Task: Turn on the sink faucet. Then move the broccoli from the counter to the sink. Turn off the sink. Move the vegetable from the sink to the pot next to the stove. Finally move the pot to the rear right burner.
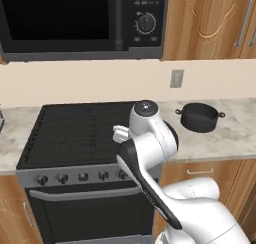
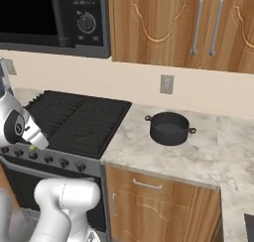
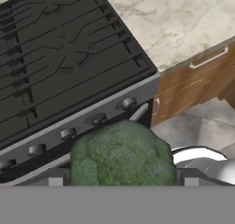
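Note:
My gripper [image 3: 123, 181] is shut on the broccoli [image 3: 121, 154], a green floret held low in front of the stove's knob row. In the right base view the broccoli [image 2: 32, 148] peeks out green under the hand, at the stove's front left. The small dark pot [image 1: 199, 117] [image 2: 169, 128] stands on the marbled counter [image 1: 227, 138] [image 2: 144, 154] just right of the stove [image 1: 75, 133] [image 2: 74, 119], well to the right of the hand. The rear right burner [image 1: 112, 113] [image 2: 104, 107] is bare. Sink and faucet are out of view.
A black microwave [image 1: 80, 18] [image 2: 49, 18] hangs over the cooktop. Wooden wall cabinets [image 2: 188, 23] hang above the counter, and a wall outlet [image 1: 176, 78] [image 2: 166, 84] sits behind the pot. Drawer fronts with handles [image 3: 209, 58] lie under the counter edge.

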